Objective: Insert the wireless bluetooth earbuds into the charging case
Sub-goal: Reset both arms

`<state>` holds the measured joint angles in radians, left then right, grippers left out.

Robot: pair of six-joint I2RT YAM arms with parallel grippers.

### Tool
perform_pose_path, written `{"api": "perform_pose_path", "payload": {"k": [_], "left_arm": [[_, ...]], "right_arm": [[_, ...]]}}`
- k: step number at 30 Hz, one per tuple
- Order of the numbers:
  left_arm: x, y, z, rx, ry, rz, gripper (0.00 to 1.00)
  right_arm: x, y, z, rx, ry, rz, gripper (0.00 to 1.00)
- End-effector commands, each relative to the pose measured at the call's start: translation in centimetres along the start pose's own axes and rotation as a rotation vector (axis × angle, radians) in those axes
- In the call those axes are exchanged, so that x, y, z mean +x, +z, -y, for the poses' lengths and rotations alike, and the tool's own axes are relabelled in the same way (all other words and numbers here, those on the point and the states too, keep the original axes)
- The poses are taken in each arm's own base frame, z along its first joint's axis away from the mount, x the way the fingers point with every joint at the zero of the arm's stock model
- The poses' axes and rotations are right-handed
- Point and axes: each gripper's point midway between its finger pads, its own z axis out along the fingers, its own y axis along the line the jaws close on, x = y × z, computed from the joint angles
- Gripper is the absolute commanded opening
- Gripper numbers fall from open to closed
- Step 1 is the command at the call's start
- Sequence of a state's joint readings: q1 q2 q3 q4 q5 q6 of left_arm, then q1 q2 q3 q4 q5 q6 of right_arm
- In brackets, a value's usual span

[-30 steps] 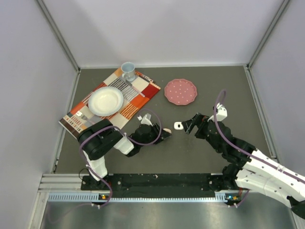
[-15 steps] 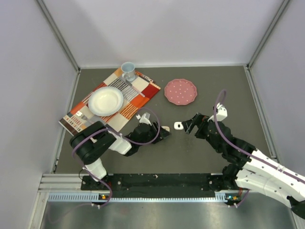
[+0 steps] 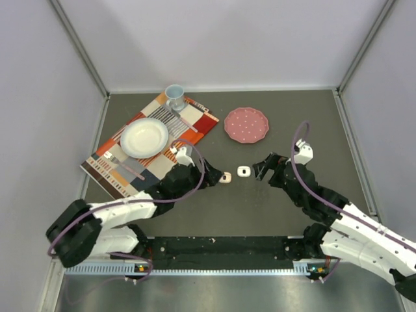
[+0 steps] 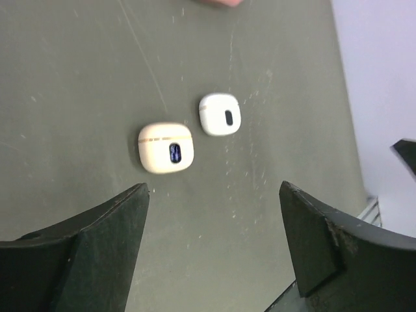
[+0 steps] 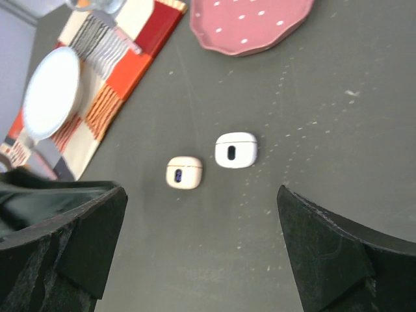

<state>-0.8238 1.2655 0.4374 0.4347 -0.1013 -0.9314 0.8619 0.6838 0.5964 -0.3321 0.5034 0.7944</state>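
Two small closed charging cases lie side by side on the dark table. The peach case [image 3: 225, 177] [image 4: 166, 147] [image 5: 184, 172] is on the left and the white case [image 3: 243, 171] [image 4: 220, 114] [image 5: 236, 150] on the right. No earbuds show in any view. My left gripper [image 3: 210, 177] [image 4: 213, 188] is open just left of the peach case, with nothing between its fingers. My right gripper [image 3: 260, 170] [image 5: 200, 192] stands wide open just right of the white case, touching nothing.
A pink dotted plate [image 3: 246, 125] [image 5: 250, 23] sits behind the cases. At the back left, a checked placemat [image 3: 188, 127] carries a white bowl [image 3: 144, 137] [image 5: 52, 91], a cup [image 3: 174, 97] and cutlery. Grey walls enclose the table.
My left jaws have opened and the peach case now lies free on the table beside the white one. The left arm has stretched out low, its elbow swung left. The right arm has moved slightly right.
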Motion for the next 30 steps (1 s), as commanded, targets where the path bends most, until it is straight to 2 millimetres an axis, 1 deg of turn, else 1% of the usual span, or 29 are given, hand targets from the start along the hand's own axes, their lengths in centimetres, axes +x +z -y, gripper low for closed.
{"api": "perform_pose_path", "payload": {"k": [1,2,3,4,5,6,7,8,9,10,11,12,14,15,17,18,19,20,21,22,23,24,25,27,30], "left_arm": [[-4.5,-2.7,-1.1,-0.129,0.198,0.146,0.95],[-5.3,-3.3,-2.5,-0.206,0.222,0.173,0.97],[-6.2,-4.3,-2.4,-0.22,0.249,0.202,0.98],[-7.1,-4.9,-2.7,-0.254,0.251,0.233,0.99],[-7.5,-5.8,-3.8,-0.312,0.264,0.253,0.99],[-8.7,-6.7,-3.1,-0.294,0.287,0.293,0.99],[-8.3,-7.2,-3.8,-0.309,0.322,0.278,0.99],[-8.7,-7.8,-4.1,-0.325,0.334,0.299,0.99],[-9.4,-8.7,-3.8,-0.311,0.339,0.332,0.99],[-9.3,-9.1,-4.3,-0.317,0.349,0.338,0.99],[-9.4,-9.5,-4.3,-0.31,0.369,0.347,0.99],[-9.8,-10.5,-4.4,-0.309,0.392,0.363,0.99],[-10.2,-11.6,-4.9,-0.335,0.388,0.388,0.99],[-10.9,-12.7,-5.3,-0.359,0.396,0.424,0.99],[-11.5,-13.6,-5.9,-0.386,0.399,0.461,0.99],[-12.1,-14.4,-5.9,-0.391,0.406,0.492,0.99],[-12.4,-14.8,-6.3,-0.417,0.407,0.517,0.99],[-12.7,-15.1,-6.6,-0.43,0.406,0.532,0.99],[-12.9,-15.4,-6.7,-0.437,0.401,0.548,0.99],[-12.9,-15.6,-7.0,-0.455,0.398,0.555,0.99],[-12.9,-15.6,-7.2,-0.46,0.383,0.557,0.99],[-12.8,-15.6,-7.5,-0.469,0.374,0.559,0.99],[-12.8,-15.7,-7.8,-0.488,0.366,0.562,0.99],[-12.5,-15.5,-8.3,-0.51,0.357,0.557,0.99],[-12.6,-15.4,-9.0,-0.563,0.377,0.551,0.99]], "right_arm": [[-1.2,0.8,2.4,0.093,-0.041,0.007,0.99],[-1.1,1.0,3.0,0.111,-0.046,-0.001,0.99],[-1.1,1.2,3.6,0.128,-0.045,-0.005,0.99],[-1.4,1.7,4.7,0.156,-0.043,-0.015,0.99],[-1.3,1.9,5.4,0.174,-0.038,-0.025,0.99],[-1.6,2.1,6.2,0.191,-0.024,-0.028,0.99],[-1.5,2.6,7.3,0.209,0.006,-0.059,0.99],[-1.6,2.8,8.2,0.223,0.027,-0.072,0.99],[-1.5,3.0,8.7,0.229,0.045,-0.087,0.99],[-1.0,3.4,9.1,0.226,0.053,-0.125,0.99],[-1.6,3.5,10.3,0.257,0.071,-0.116,0.99],[-1.6,3.6,10.7,0.271,0.062,-0.122,0.99],[-2.1,3.7,11.1,0.28,-0.019,-0.122,0.99],[-2.5,3.6,11.6,0.306,-0.043,-0.105,0.99],[-3.3,3.4,12.6,0.349,-0.092,-0.071,0.99],[-4.0,3.1,13.5,0.404,-0.112,-0.034,0.99],[-4.1,3.0,14.3,0.433,-0.139,-0.02,0.99],[-4.4,2.9,14.9,0.462,-0.151,0.002,0.99],[-5.4,2.6,15.6,0.505,-0.161,0.059,0.99],[-5.3,2.5,16.3,0.534,-0.164,0.072,0.99],[-5.5,2.4,16.6,0.547,-0.162,0.094,0.99],[-6.2,2.4,16.5,0.545,-0.157,0.137,0.99],[-5.9,2.4,16.9,0.553,-0.163,0.147,0.99],[-6.4,2.3,17.5,0.58,-0.164,0.199,0.99],[-7.0,2.6,18.4,0.588,-0.239,0.288,0.99]]}}
